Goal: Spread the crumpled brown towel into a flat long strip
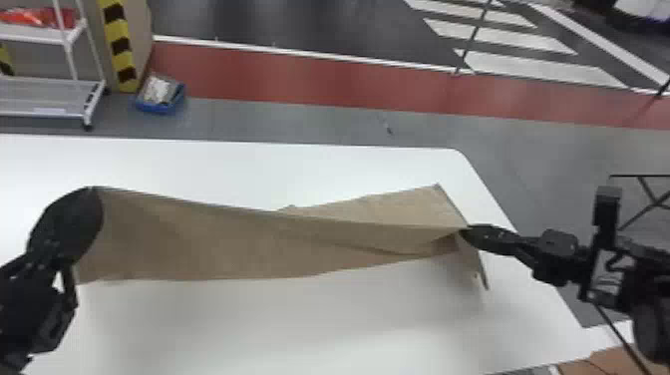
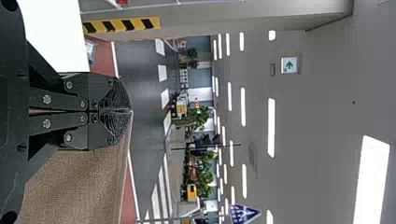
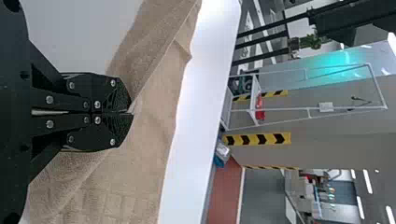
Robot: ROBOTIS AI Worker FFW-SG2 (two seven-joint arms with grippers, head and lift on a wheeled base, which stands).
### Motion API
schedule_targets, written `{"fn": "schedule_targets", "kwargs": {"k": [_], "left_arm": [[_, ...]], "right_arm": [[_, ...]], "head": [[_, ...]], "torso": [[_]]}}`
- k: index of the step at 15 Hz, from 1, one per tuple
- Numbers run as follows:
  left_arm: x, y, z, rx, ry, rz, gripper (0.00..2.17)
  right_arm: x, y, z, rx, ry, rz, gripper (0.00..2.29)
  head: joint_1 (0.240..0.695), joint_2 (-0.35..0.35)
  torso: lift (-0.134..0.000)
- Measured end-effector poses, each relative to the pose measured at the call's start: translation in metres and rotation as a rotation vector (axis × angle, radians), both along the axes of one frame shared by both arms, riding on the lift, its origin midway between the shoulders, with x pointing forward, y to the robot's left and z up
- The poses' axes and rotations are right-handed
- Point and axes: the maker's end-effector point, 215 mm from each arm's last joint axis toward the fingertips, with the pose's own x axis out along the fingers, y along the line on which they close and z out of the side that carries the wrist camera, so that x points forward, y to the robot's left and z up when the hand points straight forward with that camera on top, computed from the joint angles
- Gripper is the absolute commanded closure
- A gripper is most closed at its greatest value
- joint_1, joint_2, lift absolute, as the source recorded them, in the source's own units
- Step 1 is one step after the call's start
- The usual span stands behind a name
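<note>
Across the white flat-topped table (image 1: 279, 329), the brown woven-cloth towel (image 1: 209, 244) stretches lengthwise between both arms, another part of it spreading behind the band near the table's right edge. The black two-fingered left gripper (image 1: 94, 193) is closed on an upper corner, and the matching black right gripper (image 1: 463, 231) is pinched closed on the cloth near the other end.

Table (image 1: 239, 324) — white; towel (image 1: 249, 244) partly on it.
</note>
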Motion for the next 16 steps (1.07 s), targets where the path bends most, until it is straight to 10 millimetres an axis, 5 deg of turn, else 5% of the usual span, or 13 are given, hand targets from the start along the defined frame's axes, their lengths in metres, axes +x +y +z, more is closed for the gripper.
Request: {"fn": "schedule_targets", "kwargs": {"k": [4,11,16], "left_arm": [[-0.009,-0.003,-0.013,0.02,0.023,-0.006,1.42],[-0.012,-0.012,-0.019,0.009,0.023,-0.021,1.42],[-0.011,-0.016,-0.02,0.002,0.023,-0.023,1.42]], "right_arm": [[-0.008,0.001,-0.024,0.0,0.051,-0.018,0.18],[-0.065,-0.019,-0.015,-0.009,0.016,-0.047,0.29],[-0.094,-0.04,-0.035,-0.212,-0.09,-0.037,0.41]], "head": [[0.695,-0.278],[0.695,-0.332],[0.695,-0.35]], "torso": [[-0.124],[-0.124],[-0.124]]}}
